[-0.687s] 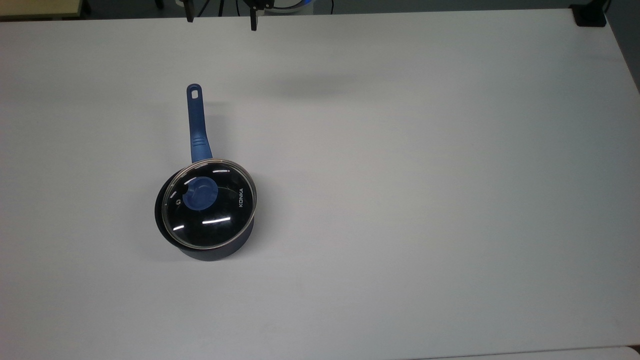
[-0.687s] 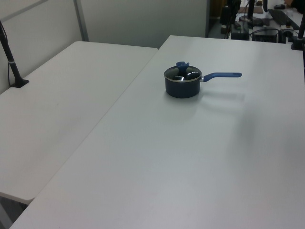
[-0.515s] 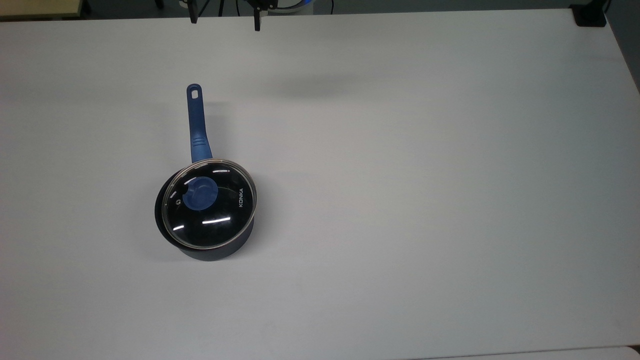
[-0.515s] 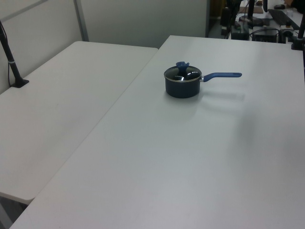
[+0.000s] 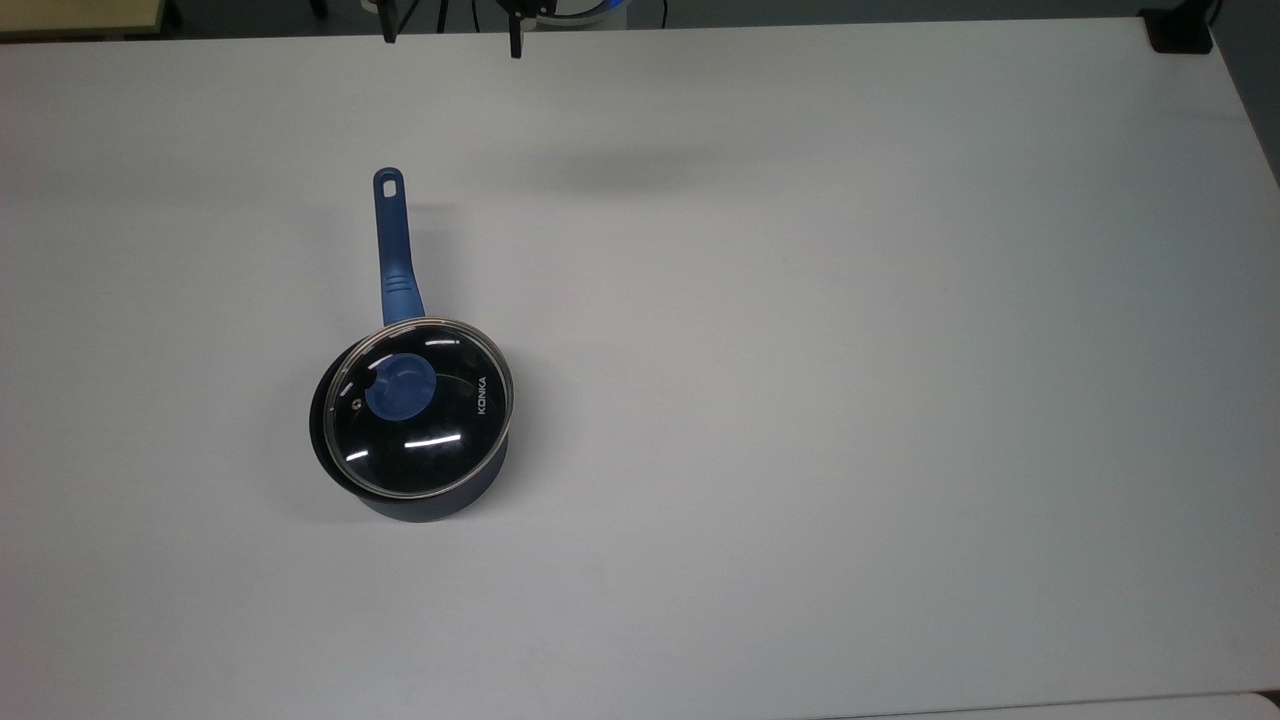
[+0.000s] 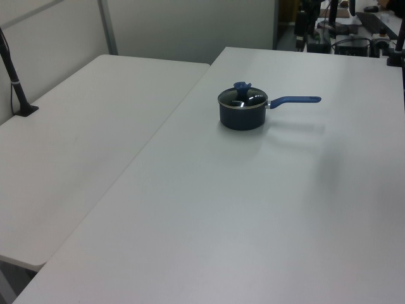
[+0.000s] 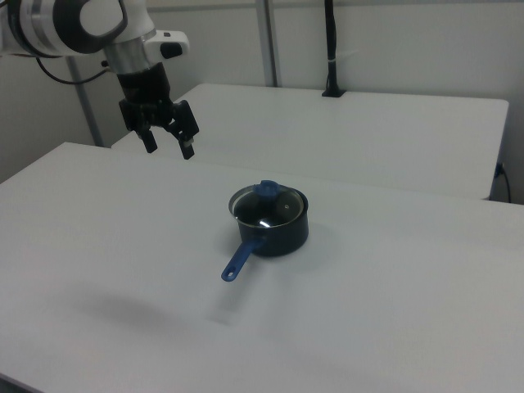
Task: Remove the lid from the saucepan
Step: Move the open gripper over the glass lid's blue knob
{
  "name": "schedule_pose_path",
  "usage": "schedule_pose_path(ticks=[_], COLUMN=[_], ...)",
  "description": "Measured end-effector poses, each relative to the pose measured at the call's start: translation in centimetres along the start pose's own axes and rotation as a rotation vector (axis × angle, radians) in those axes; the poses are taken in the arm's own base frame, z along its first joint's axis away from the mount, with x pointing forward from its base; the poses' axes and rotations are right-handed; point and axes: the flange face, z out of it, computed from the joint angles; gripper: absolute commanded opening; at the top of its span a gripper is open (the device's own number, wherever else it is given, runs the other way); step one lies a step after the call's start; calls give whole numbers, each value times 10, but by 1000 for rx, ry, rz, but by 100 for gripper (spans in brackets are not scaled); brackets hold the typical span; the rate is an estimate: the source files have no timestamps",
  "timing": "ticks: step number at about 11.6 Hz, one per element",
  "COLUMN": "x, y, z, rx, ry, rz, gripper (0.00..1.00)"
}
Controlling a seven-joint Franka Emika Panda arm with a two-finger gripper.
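Saucepan [image 5: 408,440] sits on white table [image 5: 850,400], toward the top view's left, handle [image 5: 393,245] pointing to the top view's upper edge. Lid [image 5: 420,406] on the pot, glass disc w/ metal rim; looks seated, though in the top view it reads slightly offset toward the handle side, prob. camera angle, can't confirm. Blue knob [image 5: 400,386] at lid centre, upright, unobstructed = natural grasp pt for a two-finger pinch.

Gripper [image 7: 168,141] high above table, well apart from pot, fingers pointing down and spread wide, nothing between them. Judged: approach not begun in earnest; task at start, lid not off. Open stance suits a top-down descent onto knob. Next move needs lateral travel over the pot, then lowering w/ fingers either side of knob.

View notes:
- right view: gives gripper in full, arm only in part, height above table clear; second table [image 7: 368,131] behind
- top view: fingertips [image 5: 516,45] at the top view's upper edge; gives "KONKA" text, vent hole, knob position in plan
- left view: knob [image 6: 242,87] in profile, stands proud of lid [image 6: 242,98]; adjoining table [image 6: 76,126] at the left view's left

Risk (judgement): glass lid slips if pinch is off-centre
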Motion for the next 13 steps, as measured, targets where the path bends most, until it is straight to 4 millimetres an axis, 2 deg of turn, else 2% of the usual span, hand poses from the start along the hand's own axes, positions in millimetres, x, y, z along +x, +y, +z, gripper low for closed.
schedule_pose_path(ticks=[5,7,9,13], x=[-1,-4,0,41], y=[0,1,3,31], z=[1,4,15,45], rx=[11,28,33,15], ry=[-11,-36,-57,75], rz=[-4,-93,-197,-114], gripper=[100,100,100,100])
